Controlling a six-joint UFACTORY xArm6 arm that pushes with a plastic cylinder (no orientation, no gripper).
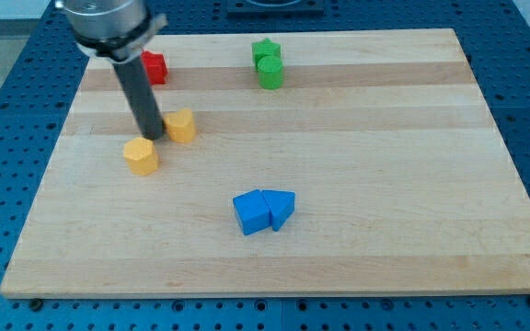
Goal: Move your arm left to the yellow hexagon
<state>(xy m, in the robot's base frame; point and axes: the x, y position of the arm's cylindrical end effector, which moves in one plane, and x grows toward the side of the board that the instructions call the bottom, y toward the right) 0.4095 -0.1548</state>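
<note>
The yellow hexagon lies on the wooden board at the view's left. A second yellow block sits just up and to the right of it. My tip is at the end of the dark rod, between the two yellow blocks, just above and right of the hexagon and close against the left side of the other yellow block.
A red block lies near the board's top left, partly behind the rod. A green star and a green cylinder stand together at the top middle. A blue cube and a blue triangle touch at the lower middle.
</note>
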